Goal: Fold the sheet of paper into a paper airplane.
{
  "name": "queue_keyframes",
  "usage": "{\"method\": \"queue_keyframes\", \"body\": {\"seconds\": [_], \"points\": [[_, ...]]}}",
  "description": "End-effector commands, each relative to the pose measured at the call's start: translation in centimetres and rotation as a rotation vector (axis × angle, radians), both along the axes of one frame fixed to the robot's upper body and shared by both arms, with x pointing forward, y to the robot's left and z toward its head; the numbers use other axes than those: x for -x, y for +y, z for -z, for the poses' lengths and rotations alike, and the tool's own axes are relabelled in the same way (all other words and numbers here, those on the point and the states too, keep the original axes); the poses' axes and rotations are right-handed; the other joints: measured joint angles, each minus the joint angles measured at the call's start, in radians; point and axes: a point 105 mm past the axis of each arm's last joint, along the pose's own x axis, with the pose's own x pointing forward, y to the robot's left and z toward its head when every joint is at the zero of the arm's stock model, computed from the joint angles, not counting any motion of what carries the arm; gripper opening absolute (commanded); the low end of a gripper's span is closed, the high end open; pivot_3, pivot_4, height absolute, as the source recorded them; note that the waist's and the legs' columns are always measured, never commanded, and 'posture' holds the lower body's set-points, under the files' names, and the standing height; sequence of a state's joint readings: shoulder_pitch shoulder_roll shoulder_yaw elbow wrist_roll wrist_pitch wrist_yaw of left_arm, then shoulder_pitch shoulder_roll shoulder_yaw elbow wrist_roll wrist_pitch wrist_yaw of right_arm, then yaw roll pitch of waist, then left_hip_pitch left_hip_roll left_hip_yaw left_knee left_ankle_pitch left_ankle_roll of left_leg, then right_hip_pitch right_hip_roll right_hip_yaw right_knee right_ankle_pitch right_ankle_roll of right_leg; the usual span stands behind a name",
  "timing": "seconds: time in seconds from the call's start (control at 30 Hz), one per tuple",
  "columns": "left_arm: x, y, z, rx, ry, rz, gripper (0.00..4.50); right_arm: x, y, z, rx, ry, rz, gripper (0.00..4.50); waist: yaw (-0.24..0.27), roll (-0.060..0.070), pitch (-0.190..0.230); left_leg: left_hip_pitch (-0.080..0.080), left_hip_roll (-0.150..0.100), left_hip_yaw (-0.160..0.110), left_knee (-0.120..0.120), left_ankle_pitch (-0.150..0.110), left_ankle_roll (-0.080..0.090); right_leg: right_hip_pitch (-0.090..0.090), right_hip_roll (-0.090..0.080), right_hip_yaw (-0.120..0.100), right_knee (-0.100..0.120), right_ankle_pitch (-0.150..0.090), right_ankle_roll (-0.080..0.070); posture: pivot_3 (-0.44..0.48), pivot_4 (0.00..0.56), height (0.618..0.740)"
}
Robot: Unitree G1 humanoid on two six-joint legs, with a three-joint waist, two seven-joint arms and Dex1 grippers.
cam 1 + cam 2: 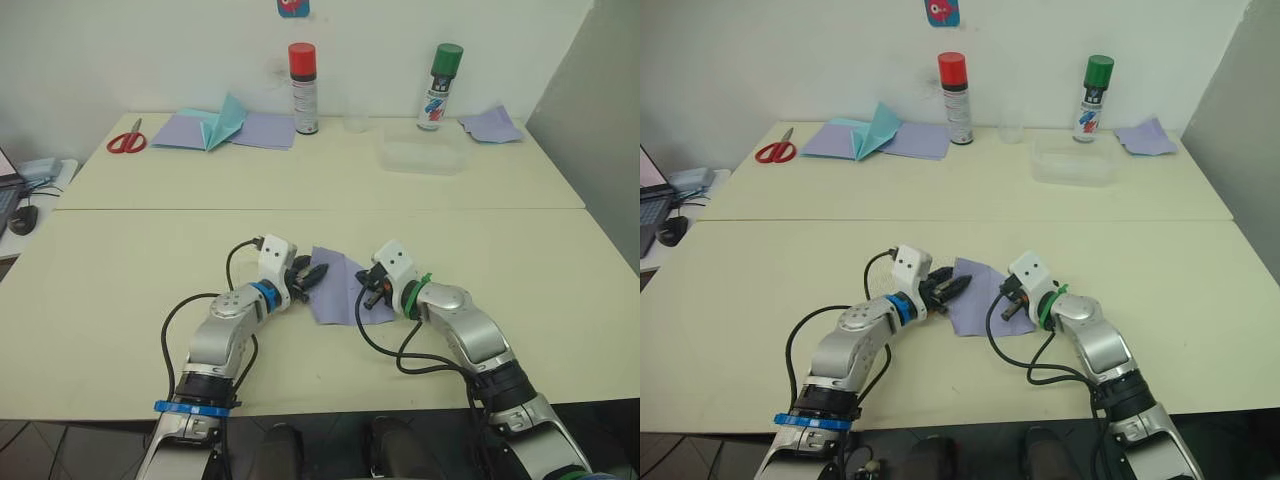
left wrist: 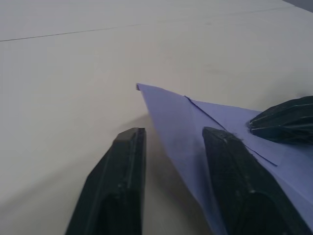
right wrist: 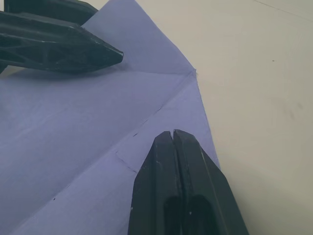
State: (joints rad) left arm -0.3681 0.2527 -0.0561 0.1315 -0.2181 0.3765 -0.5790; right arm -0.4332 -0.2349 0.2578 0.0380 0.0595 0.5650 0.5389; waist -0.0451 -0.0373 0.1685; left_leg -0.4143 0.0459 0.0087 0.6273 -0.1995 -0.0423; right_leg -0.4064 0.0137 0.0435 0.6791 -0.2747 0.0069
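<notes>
The right gripper [image 3: 172,134] has its fingers pressed together, tip down on the paper [image 1: 338,283], pinning a folded flap. The left gripper [image 2: 173,134], fingers spread, straddles the raised left edge. The paper lies mid-desk [image 1: 120,270] between them. An early fold seems underway; next, flatten that edge into a crease.

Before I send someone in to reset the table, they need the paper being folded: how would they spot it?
On the near table, look between the left gripper and the right gripper. The sheet of paper lies there, pale lavender and partly folded. The other lavender sheets lie far back by the wall beside a teal paper shape and spray cans.
</notes>
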Motion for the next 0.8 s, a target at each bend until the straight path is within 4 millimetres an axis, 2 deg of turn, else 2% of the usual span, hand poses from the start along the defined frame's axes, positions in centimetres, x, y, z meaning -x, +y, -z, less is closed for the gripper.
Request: {"method": "queue_keyframes", "body": {"seconds": [0.03,0.1,0.17,0.4,0.63,0.8], "points": [[0.0,-0.7,-1.5,-0.047,-0.110,0.032,0.69,0.2,-0.5,0.8,0.027,0.035,0.016,0.00,0.001,0.000,0.000,0.000,0.000,0.000,0.000,0.000,0.000,0.000,0.000,0.000,0.000,0.000,0.000,0.000,0.150,0.740],[0.1,-1.1,-1.8,-0.084,-0.153,0.054,0.02,0.3,-0.4,0.9,0.026,0.040,0.015,0.00,0.001,0.000,0.000,0.000,0.000,0.000,0.000,0.000,0.000,0.000,0.000,0.000,0.000,0.000,0.000,0.000,0.150,0.740],[0.4,-1.5,-1.8,-0.150,-0.195,0.091,0.01,0.4,-0.4,1.0,0.025,0.045,0.014,0.00,0.001,0.000,0.000,0.000,0.000,0.000,0.000,0.000,0.000,0.000,0.000,0.000,0.000,0.000,0.000,0.000,0.150,0.740],[1.2,-2.6,0.0,-0.442,-0.280,0.243,0.01,0.4,-0.3,0.9,0.022,0.047,0.017,0.00,0.003,0.000,0.000,0.000,0.000,0.000,-0.001,0.000,0.000,0.000,0.000,0.000,-0.001,0.000,0.000,0.000,0.150,0.740],[1.6,-3.5,1.4,-0.558,-0.300,0.315,0.01,0.3,-0.5,0.7,0.023,0.047,0.024,0.00,0.012,0.000,0.000,0.000,0.000,0.000,0.000,0.000,0.000,0.000,-0.001,0.000,-0.001,0.000,0.000,0.000,0.150,0.740],[1.7,-3.3,2.7,-0.720,-0.350,0.374,0.01,0.4,-0.6,0.7,0.022,0.049,0.027,0.00,0.013,0.001,-0.001,0.001,0.000,0.000,0.000,0.000,0.000,0.001,-0.001,0.000,0.000,0.000,0.000,0.000,0.150,0.740]]}}
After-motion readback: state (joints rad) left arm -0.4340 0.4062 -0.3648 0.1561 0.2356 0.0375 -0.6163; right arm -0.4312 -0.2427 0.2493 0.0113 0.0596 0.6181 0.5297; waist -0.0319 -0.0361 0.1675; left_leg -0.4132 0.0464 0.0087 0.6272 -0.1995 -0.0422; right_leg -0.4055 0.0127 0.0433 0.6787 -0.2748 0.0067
